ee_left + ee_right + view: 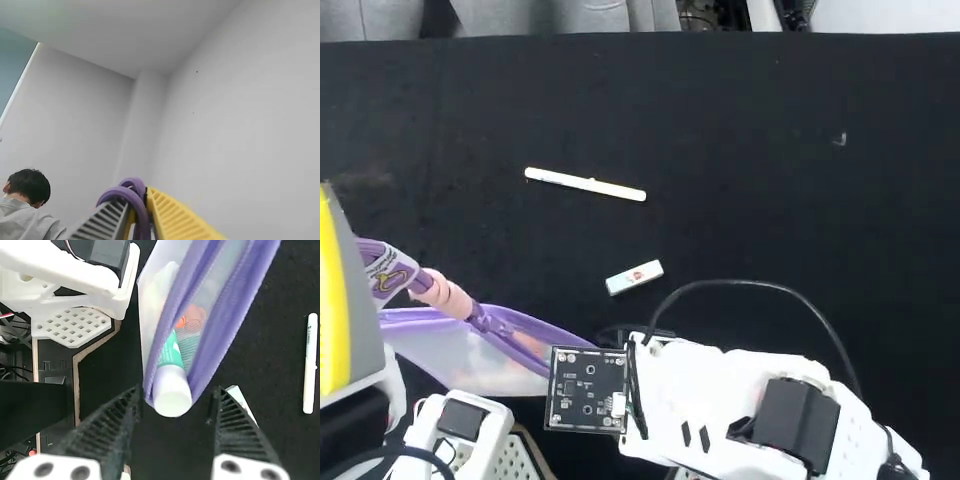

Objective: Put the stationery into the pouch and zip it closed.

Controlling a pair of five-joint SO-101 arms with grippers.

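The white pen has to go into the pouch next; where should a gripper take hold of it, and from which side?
Grip the white pen around mid-barrel, coming straight down from above and closing across its width. It lies flat on the black table, long and thin, with bare surface along both sides, so a centred hold should probably keep it level.
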